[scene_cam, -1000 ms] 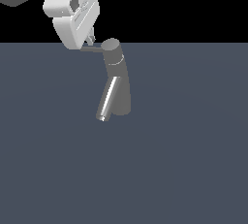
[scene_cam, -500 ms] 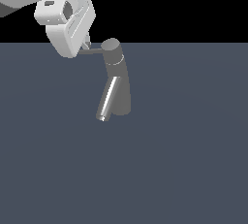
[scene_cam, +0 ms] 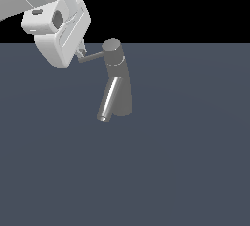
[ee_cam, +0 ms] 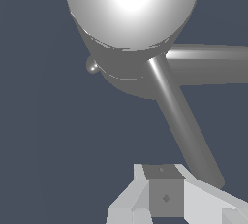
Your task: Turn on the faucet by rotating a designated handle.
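The dark grey faucet (scene_cam: 119, 80) stands upright in the exterior view, with a round cap on top and a shiny slanted spout (scene_cam: 109, 99). The thin grey handle (scene_cam: 92, 57) sticks out from the cap toward the exterior view's left. My white gripper (scene_cam: 81, 52) is at the handle's outer end, its fingers together and touching the rod's tip from above. In the wrist view the cap of the faucet (ee_cam: 131, 12) looms large. The handle (ee_cam: 186, 128) runs from it to my gripper (ee_cam: 164, 195), and the spout (ee_cam: 213, 64) runs off to the side.
The faucet stands on a flat dark blue-grey surface (scene_cam: 185, 161). A black background lies behind it. My white arm fills the exterior view's upper left corner.
My gripper has moved toward the exterior view's left and slightly down. The handle has swung with it and now shows longer, pointing left and a little downward.
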Motion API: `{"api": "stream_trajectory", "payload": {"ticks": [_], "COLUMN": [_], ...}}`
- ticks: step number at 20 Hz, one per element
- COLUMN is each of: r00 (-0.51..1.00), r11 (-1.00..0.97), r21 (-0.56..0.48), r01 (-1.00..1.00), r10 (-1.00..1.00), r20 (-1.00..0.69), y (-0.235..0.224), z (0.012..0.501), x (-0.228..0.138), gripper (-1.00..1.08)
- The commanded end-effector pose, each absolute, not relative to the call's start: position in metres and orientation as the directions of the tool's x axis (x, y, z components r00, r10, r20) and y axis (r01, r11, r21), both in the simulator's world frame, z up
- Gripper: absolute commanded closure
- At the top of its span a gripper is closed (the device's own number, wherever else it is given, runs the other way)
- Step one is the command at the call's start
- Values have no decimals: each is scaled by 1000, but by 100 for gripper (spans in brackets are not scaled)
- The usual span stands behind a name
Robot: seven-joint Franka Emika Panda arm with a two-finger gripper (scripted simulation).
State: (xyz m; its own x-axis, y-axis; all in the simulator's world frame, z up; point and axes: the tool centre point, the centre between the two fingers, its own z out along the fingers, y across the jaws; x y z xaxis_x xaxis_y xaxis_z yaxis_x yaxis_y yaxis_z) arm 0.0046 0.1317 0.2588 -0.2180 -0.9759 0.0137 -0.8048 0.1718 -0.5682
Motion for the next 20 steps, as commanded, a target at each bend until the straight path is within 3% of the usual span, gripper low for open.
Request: {"api": "stream_trajectory", "payload": {"ticks": [1, 20], "r00": [-241, -245], "r11": [197, 201], "r21": [-563, -560], "r01": [-802, -804], "r10": [-970, -970], "r20": [3, 4], "y": [127, 95], "z": [254, 223], "x": [-1, -56], "gripper": [108, 108]}}
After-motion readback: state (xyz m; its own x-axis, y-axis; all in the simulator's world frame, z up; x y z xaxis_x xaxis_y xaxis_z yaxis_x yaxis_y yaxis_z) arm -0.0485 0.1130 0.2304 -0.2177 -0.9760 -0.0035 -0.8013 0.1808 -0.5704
